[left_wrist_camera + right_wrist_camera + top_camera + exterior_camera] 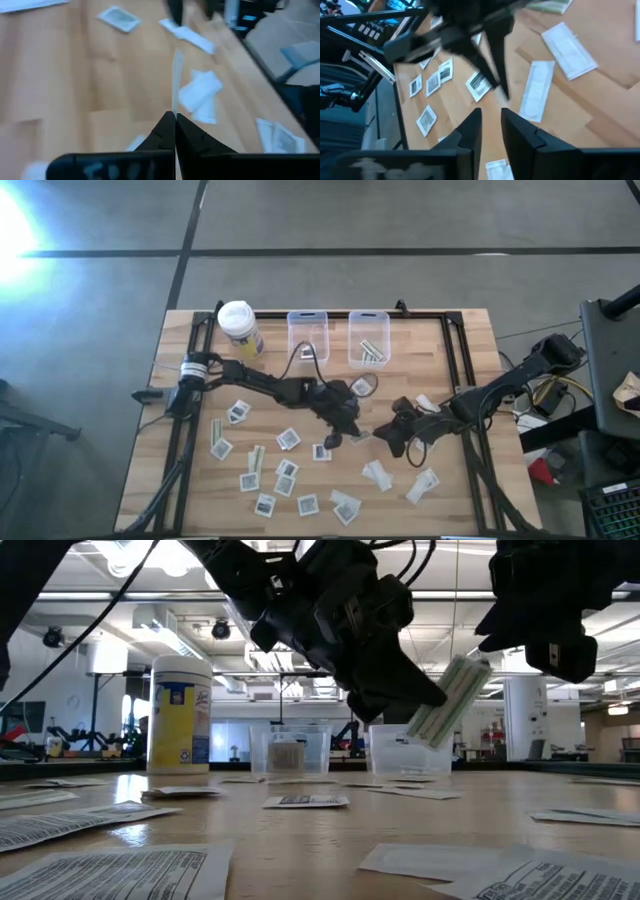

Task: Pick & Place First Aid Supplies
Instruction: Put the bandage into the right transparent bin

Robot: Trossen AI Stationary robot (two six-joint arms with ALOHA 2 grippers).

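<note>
A narrow greenish-white strip packet (450, 698) hangs tilted above the table's middle, with my left gripper (347, 430) shut on it. My right gripper (392, 436) stands just to the right of it, open, nothing between its fingers (492, 125); in the low view it shows above the strip's upper end (540, 625). Several square and strip packets lie flat on the wooden table (460, 380), such as one square packet (288, 439) and white strips (378, 473). My left gripper pinches the strip packet between its two fingers (175, 125); the strip (176, 75) runs on past the fingertips, seen edge-on. In the low view the fingers (415, 690) come slanting down across its lower part. The strip is lifted clear, tilted, its free end up.
Two clear bins (308, 335) (368, 338) stand at the far edge, the right one with strips inside. A yellow container with a white lid (240, 328) stands to their left. Loose packets cover the near half; a black frame (455, 370) rims the table.
</note>
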